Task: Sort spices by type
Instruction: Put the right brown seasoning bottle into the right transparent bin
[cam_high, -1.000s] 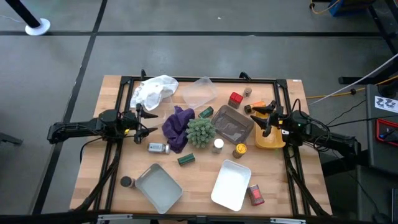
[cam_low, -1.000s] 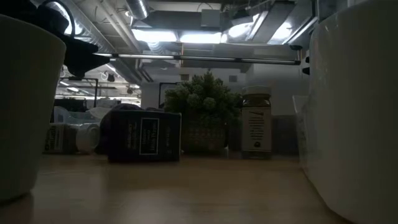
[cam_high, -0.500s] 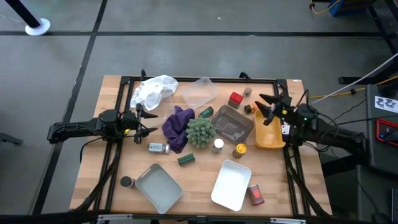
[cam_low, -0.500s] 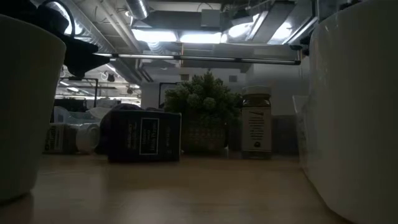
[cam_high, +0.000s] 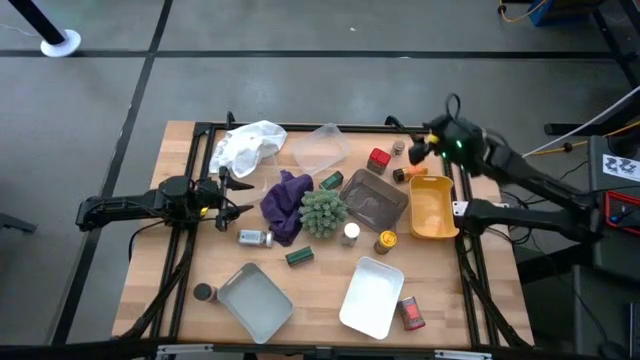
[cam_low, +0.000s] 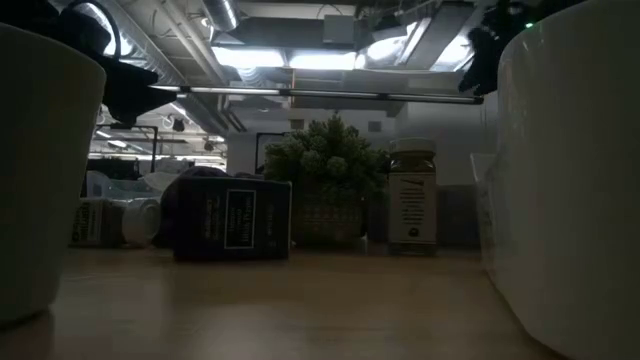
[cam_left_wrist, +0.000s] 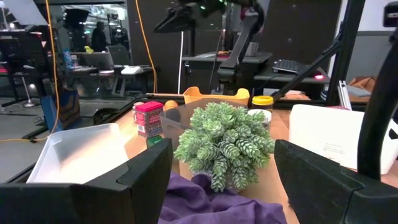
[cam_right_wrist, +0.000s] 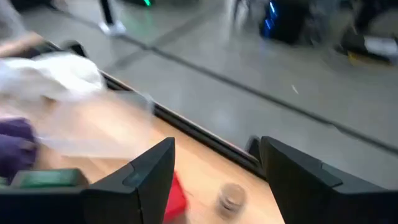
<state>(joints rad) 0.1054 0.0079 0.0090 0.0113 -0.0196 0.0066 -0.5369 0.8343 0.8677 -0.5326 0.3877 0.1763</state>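
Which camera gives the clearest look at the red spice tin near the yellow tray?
The high view: the red spice tin lies unobstructed. Left wrist shows it upright but distant; right wrist catches only a blurred red edge; low view doesn't show it.

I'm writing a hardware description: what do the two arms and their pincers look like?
Both arms are dark, slim, jointed tubes. The left pincer has two broad, flat black fingers and a yellowish spot near the wrist. The right pincer has matching dark fingers and a green light glowing on its wrist.
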